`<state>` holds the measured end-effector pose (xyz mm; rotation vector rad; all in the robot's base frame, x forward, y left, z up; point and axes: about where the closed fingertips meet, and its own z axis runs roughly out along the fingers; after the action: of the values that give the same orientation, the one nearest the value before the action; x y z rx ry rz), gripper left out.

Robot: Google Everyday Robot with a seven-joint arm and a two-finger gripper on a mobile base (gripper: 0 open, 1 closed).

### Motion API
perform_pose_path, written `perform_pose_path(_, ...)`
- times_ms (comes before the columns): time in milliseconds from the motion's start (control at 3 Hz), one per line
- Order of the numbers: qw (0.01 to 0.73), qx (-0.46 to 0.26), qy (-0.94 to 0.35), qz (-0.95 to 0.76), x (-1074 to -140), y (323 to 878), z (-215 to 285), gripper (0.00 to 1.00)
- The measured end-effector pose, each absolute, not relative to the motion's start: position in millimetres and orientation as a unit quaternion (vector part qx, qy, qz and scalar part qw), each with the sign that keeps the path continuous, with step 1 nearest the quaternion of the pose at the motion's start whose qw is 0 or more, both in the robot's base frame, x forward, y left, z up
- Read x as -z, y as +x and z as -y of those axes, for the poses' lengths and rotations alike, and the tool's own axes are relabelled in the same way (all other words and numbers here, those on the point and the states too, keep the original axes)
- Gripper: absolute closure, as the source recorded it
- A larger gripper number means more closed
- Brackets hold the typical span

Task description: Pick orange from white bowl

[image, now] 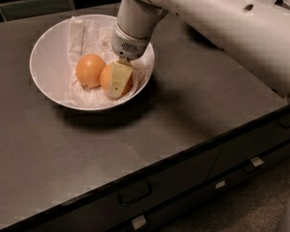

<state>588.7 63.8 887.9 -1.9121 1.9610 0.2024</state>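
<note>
The white bowl (48,57), lined with crumpled white paper, sits at the back left of the dark counter. Two near-identical oranges lie in it side by side. The left orange (90,70) is fully visible and untouched. The right orange (106,79) is partly hidden by my gripper (118,81), which reaches down into the bowl from the upper right and is still coming down, open, over this orange. The orange still rests on the paper.
My white arm (208,18) crosses the back right of the dark counter (135,144). The counter's front edge runs diagonally, with drawers and handles (134,191) below it. Dark tiles line the wall behind the bowl.
</note>
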Motion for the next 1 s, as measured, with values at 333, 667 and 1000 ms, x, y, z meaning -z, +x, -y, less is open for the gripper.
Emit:
perform_pose_path(333,0.191,-0.071,-0.681,-0.703,-880,587,-67,0.18)
perform_pose_path(667,0.183,-0.068,-0.680,-0.707,-871,586,-68,0.18)
perform_pose_path(1000,0.175,-0.066,-0.679,-0.710,-862,586,-69,0.19)
